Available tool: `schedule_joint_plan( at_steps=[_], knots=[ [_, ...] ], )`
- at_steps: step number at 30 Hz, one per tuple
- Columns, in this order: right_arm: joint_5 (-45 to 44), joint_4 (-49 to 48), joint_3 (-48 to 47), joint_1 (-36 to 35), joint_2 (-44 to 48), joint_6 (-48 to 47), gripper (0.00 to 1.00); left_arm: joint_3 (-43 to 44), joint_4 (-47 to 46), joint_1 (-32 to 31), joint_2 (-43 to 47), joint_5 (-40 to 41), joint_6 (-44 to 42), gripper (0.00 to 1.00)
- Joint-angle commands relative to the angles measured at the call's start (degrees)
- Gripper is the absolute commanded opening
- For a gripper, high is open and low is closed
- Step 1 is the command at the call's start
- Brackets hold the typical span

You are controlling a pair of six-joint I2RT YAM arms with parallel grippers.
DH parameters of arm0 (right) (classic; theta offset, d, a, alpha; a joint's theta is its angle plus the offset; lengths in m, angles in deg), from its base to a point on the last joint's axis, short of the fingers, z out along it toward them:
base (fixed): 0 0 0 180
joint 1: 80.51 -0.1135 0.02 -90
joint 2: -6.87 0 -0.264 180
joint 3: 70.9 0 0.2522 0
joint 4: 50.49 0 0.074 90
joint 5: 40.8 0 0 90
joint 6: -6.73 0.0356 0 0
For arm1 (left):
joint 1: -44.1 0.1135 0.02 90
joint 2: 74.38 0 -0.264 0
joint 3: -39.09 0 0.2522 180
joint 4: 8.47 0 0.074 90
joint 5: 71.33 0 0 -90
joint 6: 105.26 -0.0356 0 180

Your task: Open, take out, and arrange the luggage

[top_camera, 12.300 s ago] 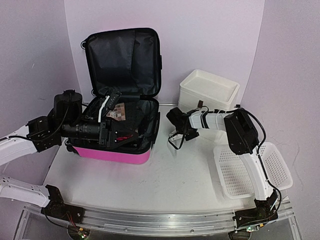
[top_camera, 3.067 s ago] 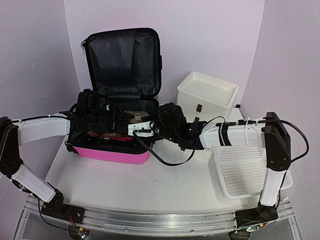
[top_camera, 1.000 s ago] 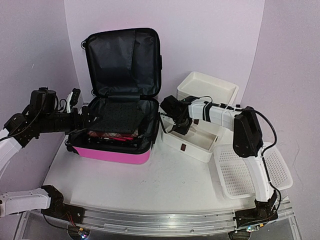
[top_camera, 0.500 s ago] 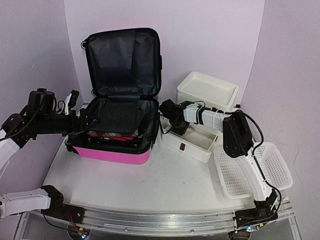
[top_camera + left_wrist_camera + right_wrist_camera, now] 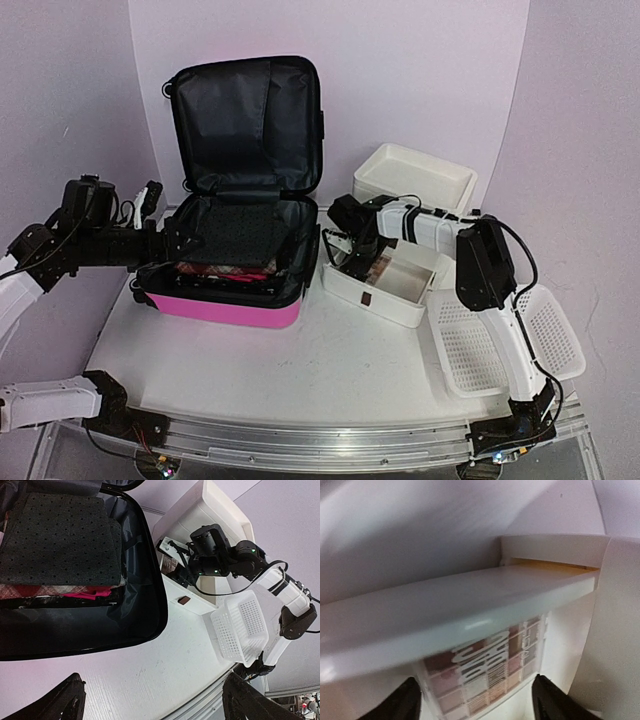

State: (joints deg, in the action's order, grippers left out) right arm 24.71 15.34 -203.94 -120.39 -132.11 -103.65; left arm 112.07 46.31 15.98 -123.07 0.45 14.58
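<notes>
One luggage [image 5: 225, 308]: hot-pink hard shell, left of centre in the overhead view. It lies open on the white table [image 5: 330, 370], with its black-lined lid [image 5: 245, 115] standing upright at the back. Inside, a black dotted cloth [image 5: 235, 232] lies folded on top of red and plaid fabric [image 5: 215, 270].

One left gripper [image 5: 172, 238]: at the luggage's left rim in the overhead view. Its wrist camera shows the two fingers [image 5: 67, 702] at the lower corners of the frame, spread wide above the table.

One right gripper [image 5: 357, 258]: reaching down into a white drawer [image 5: 390, 295] just right of the luggage. The fingers [image 5: 405, 702] are spread apart at the bottom corners of the wrist view. Beyond them a palette [image 5: 485, 672] of small brown and beige squares lies under a white ledge. Whether the pads touch it cannot be told.

One white drawer stack [image 5: 415, 175]: right of centre, behind the drawer.

One white mesh basket [image 5: 500, 335]: lower right, beside the right arm.
</notes>
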Motion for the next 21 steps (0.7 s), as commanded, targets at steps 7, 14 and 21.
schedule_joint_plan(
  at_steps=[7,14,21],
  knots=[
    [18.0,9.6,-1.7,-1.2,14.3,7.8,0.98,4.6,5.0,0.0,-5.5,7.3,-6.1,0.99],
    [17.9,11.6,0.4,-1.2,17.5,11.3,0.98,9.7,7.5,0.2,-9.7,12.2,-8.5,0.99],
    [33.4,11.3,13.7,-1.3,31.1,19.6,0.98,14.2,11.0,8.2,-16.2,10.7,-14.0,0.99]
  ],
)
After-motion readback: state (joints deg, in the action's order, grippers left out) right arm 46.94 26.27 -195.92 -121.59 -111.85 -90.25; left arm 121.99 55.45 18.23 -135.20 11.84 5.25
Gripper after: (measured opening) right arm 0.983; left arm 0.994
